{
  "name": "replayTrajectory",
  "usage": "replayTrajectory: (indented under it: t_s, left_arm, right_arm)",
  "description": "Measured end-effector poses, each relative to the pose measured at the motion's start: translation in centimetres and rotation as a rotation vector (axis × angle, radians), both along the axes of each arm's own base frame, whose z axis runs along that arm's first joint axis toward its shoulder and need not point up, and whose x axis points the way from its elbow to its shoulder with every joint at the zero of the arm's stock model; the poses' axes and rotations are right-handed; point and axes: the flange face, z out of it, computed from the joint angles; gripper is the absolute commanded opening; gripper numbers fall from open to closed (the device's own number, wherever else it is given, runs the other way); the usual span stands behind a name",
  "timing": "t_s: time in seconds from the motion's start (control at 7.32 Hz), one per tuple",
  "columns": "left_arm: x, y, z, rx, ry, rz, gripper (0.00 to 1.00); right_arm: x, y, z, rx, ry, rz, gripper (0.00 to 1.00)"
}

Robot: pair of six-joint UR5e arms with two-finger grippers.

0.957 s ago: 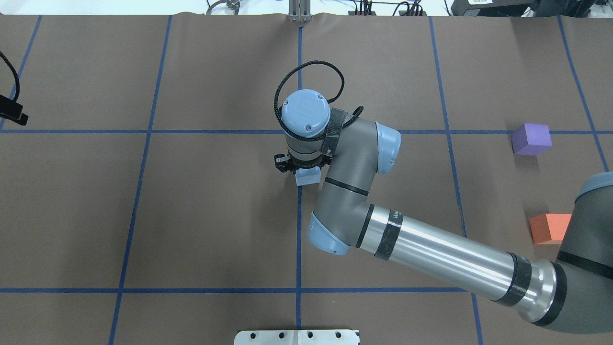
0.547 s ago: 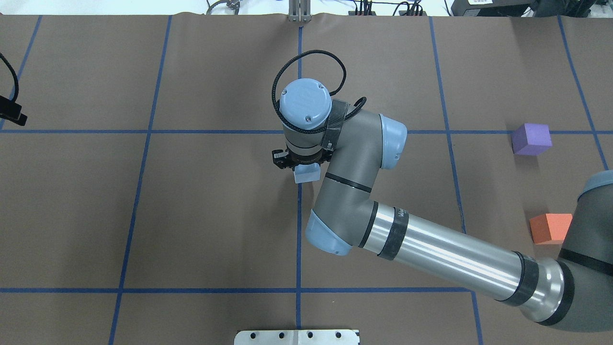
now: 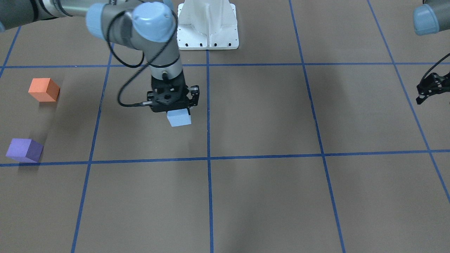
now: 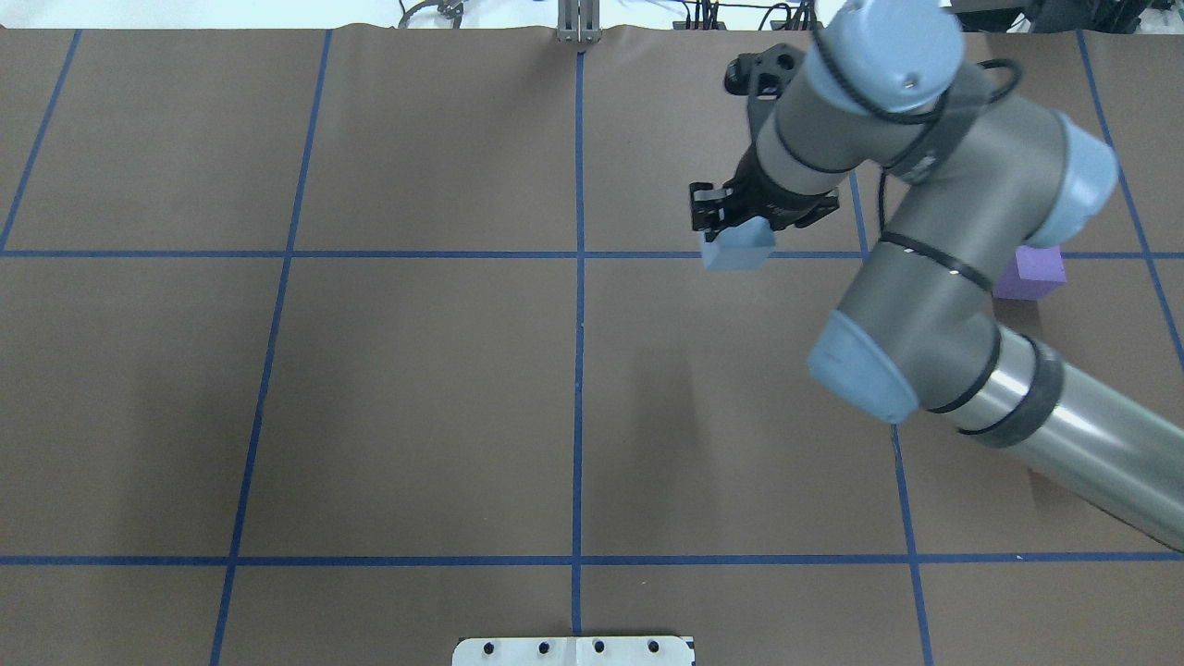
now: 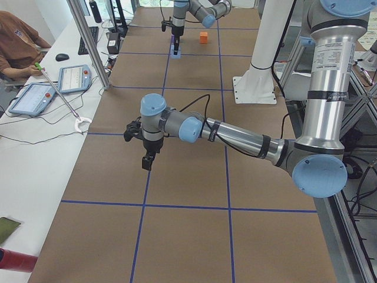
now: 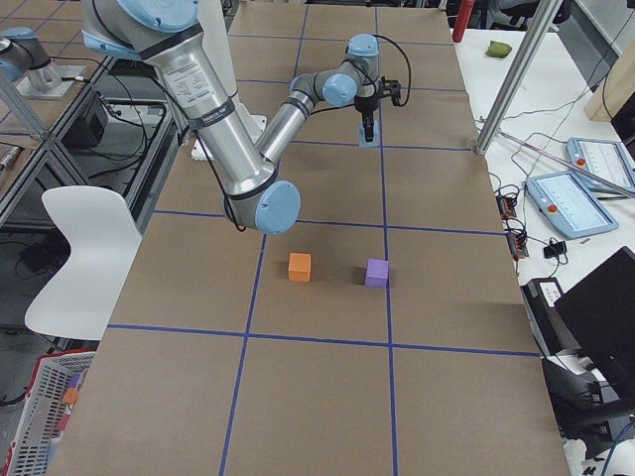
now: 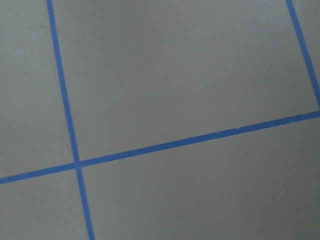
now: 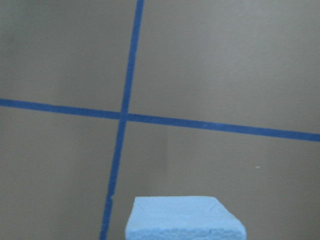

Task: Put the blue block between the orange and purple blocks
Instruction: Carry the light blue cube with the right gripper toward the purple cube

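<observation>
Brown paper [image 3: 267,196] lay beneath the blue block [image 3: 179,118], which the right gripper [image 3: 177,110] held clamped between its fingers, raised off the surface and well apart from the purple block [image 3: 24,150]. The orange block [image 3: 44,89] sat near the purple block, on its robot side. The left gripper [image 3: 427,89] hovered far from the purple block; whether its fingers were parted could not be told.

A robotics lab. The desk [image 4: 416,398] carries a blue tape grid [image 4: 578,370] (teach pendants [image 5: 74,78] lie alongside).
</observation>
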Motion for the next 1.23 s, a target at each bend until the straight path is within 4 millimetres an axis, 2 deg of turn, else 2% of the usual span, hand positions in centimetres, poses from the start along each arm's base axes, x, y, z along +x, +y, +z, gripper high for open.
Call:
replayTrajectory:
  t_s: [0.14, 0.27, 0.41, 0.55, 0.68, 0.82, 1.09, 1.23]
  left_arm:
    - [-2.0, -0.1, 1.7, 0.028, -0.018, 0.031, 1.0]
    - [-3.3, 0.0, 2.7, 0.053, -0.028, 0.06, 1.0]
    - [-3.8, 0.6, 3.4, 0.061, -0.033, 0.075, 1.0]
    - [-4.0, 1.1, 4.1, 0.056, -0.035, 0.08, 1.0]
    - [-4.0, 1.2, 4.7, 0.045, -0.038, 0.081, 1.0]
    - [-4.0, 1.2, 5.4, 0.034, -0.041, 0.082, 1.0]
    - [-3.9, 1.2, 6.0, 0.022, -0.045, 0.086, 1.0]
    - [-3.9, 1.2, 6.0, 0.022, -0.045, 0.086, 1.0]
  right_arm:
    - [6.4, -0.6, 3.8, 0.003, 0.012, 0.0, 0.0]
    - [11.5, -0.9, 7.9, 0.001, 0.035, -0.015, 0.0]
    - [15.6, -0.5, 12.6, -0.009, 0.072, -0.039, 0.0]
    - [18.1, 0.4, 16.8, -0.021, 0.109, -0.067, 0.0]
    - [19.3, 0.9, 19.7, -0.036, 0.134, -0.088, 0.0]
    - [19.6, 1.0, 22.3, -0.068, 0.155, -0.1, 0.0]
    - [18.8, 0.5, 28.0, -0.099, 0.168, -0.109, 0.0]
    - [18.0, 0.4, 30.1, -0.101, 0.154, -0.098, 0.0]
